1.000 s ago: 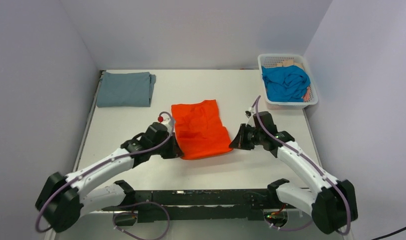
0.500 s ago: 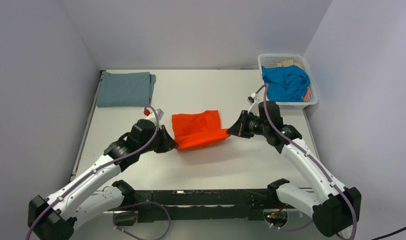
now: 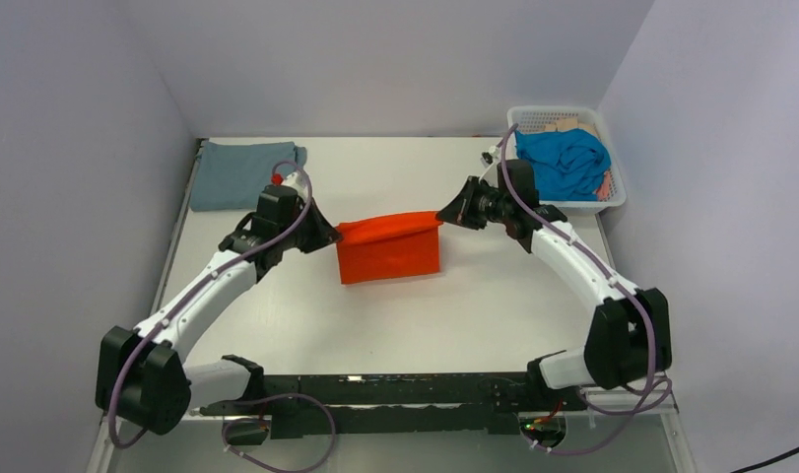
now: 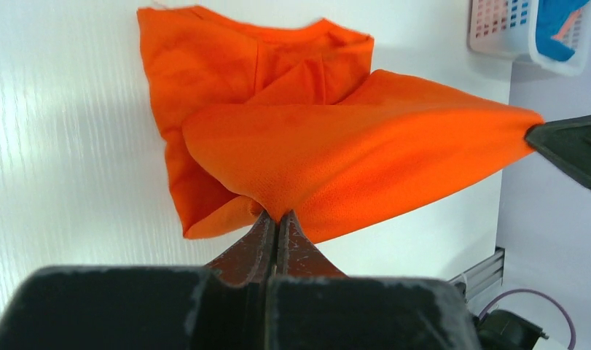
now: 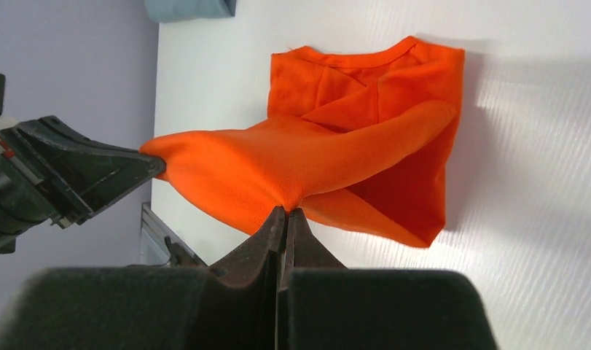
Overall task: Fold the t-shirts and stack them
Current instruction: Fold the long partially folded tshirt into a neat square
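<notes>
- The orange t-shirt [image 3: 388,251] is located at the centre of the top view, on the white table [image 3: 474,315]. One edge is held raised as a taut ridge between the two grippers, while the rest, including the collar, is laid on the surface beneath.
- The left gripper [image 3: 333,234] is positioned at the left end of that ridge. Its fingers are pressed together, and orange fabric is pinched between them, as is confirmed in the left wrist view.
- The right gripper [image 3: 442,215] is positioned at the right end of the ridge. Its fingers are likewise pressed together on a pinch of orange fabric.
- The grey-blue t-shirt [image 3: 239,175] is laid folded and flat at the upper left of the table, well apart from the orange one.
- The turquoise-blue t-shirt [image 3: 563,163] is heaped in the white basket [image 3: 572,206] at the upper right.
</notes>
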Tool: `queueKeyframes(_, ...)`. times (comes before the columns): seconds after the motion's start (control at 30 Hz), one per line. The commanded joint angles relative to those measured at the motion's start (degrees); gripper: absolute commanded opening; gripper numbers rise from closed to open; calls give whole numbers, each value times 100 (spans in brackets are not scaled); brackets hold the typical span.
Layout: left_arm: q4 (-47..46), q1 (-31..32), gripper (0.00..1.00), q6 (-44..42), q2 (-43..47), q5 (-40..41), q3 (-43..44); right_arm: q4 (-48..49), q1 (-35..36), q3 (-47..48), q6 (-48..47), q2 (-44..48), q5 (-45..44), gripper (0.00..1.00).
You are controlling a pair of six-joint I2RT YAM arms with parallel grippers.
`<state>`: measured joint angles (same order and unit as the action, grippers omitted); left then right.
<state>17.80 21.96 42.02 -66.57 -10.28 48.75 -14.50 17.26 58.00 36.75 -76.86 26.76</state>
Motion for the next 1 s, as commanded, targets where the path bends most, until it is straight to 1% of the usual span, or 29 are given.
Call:
queueKeyframes(0.0, -281, -266, 0, -293, -555, -55, 550, 549, -206, 385, 156, -542, 263, 0)
queueKeyframes(0.13, -180, -420, 0, -368, -1206, -128, 913, 704, -365, 557, 202, -1039, 372, 0)
queueKeyframes(0.27, -265, -574, 0, -346, -1694, -55, 1049, 963, -549, 759, 303, -1628, 509, 0)
queueKeyframes(0.37, -458, -684, 0, -367, -2056, -254, 1196, 1229, -646, 922, 400, -2148, 781, 0)
queueKeyframes(0.43, -590, -739, 0, -371, -2343, -323, 1331, 1588, -695, 977, 510, -2408, 953, 0)
queueKeyframes(0.57, -791, -886, 0, -320, -2913, -633, 1631, 1778, -749, 1272, 489, -2912, 979, 0)
queueKeyframes(0.6, -829, -905, 2, -309, -3029, -640, 1707, 1810, -767, 1354, 487, -3032, 949, 0)
queueKeyframes(0.63, -818, -930, 9, -289, -3158, -667, 1787, 1801, -772, 1465, 471, -3160, 914, 0)
queueKeyframes(0.7, -824, -967, 29, -288, -3357, -719, 1950, 1682, -792, 1759, 377, -3412, 828, 14)
queueKeyframes(0.73, -870, -984, 36, -283, -3429, -745, 2002, 1570, -798, 1950, 301, -3547, 708, 17)
queueKeyframes(0.77, -961, -1005, 47, -294, -3490, -765, 2054, 1483, -796, 2144, 159, -3655, 542, 25)
queueKeyframes(0.83, -1083, -1045, 72, -338, -3575, -718, 2228, 1108, -794, 2605, -97, -3874, 201, 54)
queueKeyframes(0.9, -830, -1087, 94, -439, -3641, -805, 2564, 886, -785, 2906, -327, -3928, 17, 80)
queueKeyframes(0.93, -747, -1095, 99, -482, -3617, -829, 2683, 771, -760, 2965, -446, -3891, -44, 96)
queueKeyframes(0.97, -770, -1081, 99, -520, -3557, -922, 2688, 656, -730, 2933, -603, -3787, -148, 99)
